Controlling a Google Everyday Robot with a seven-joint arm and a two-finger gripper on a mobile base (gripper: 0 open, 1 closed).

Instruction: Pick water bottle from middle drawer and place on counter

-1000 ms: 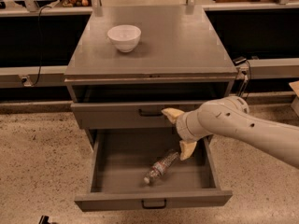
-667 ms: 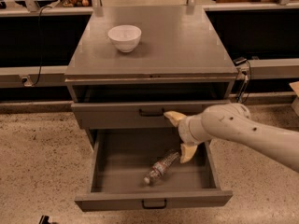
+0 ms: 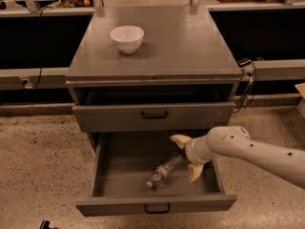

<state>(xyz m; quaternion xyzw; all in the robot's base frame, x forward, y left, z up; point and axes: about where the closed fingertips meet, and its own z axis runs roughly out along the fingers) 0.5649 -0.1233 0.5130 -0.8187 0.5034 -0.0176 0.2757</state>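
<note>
inside the middle drawer (image 3: 119,202), pincer (image 3: 187,156) spread wide, holding nothing, just beside water bottle (image 3: 163,171)

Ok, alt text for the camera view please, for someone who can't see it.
The gripper, jaws open, reaches into the pulled-out drawer at the far end of a water bottle lying on its side. A white bowl sits on the grey counter above.

cream end effector (image 3: 183,159) in grey middle drawer (image 3: 119,178), white bowl (image 3: 127,38), speckled floor (image 3: 43,166)
</note>
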